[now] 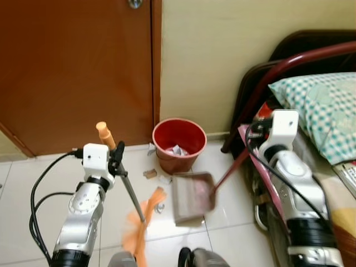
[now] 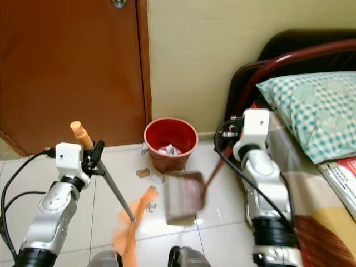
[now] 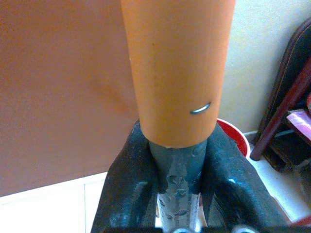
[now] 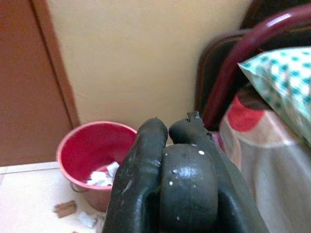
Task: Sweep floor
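Observation:
My left gripper [image 1: 115, 158] is shut on the grey shaft of a broom [image 1: 129, 192]. The broom's orange grip [image 3: 177, 63] sticks up above the fingers [image 3: 130, 162], and its orange bristles [image 1: 138, 229] rest on the tiled floor. My right gripper [image 1: 254, 133] is shut on the dark red handle of a dustpan [image 1: 192, 197]. The pan lies tilted and blurred just in front of a red bucket [image 1: 179, 143] with white paper in it. Small scraps [image 1: 149, 173] lie on the floor between the bristles and the bucket.
A brown door [image 1: 72, 67] and a cream wall [image 1: 211, 50] close off the far side. A bed with a checked pillow [image 1: 322, 105] and a dark red frame [image 1: 295, 62] stands on the right. Black cables loop from my left arm.

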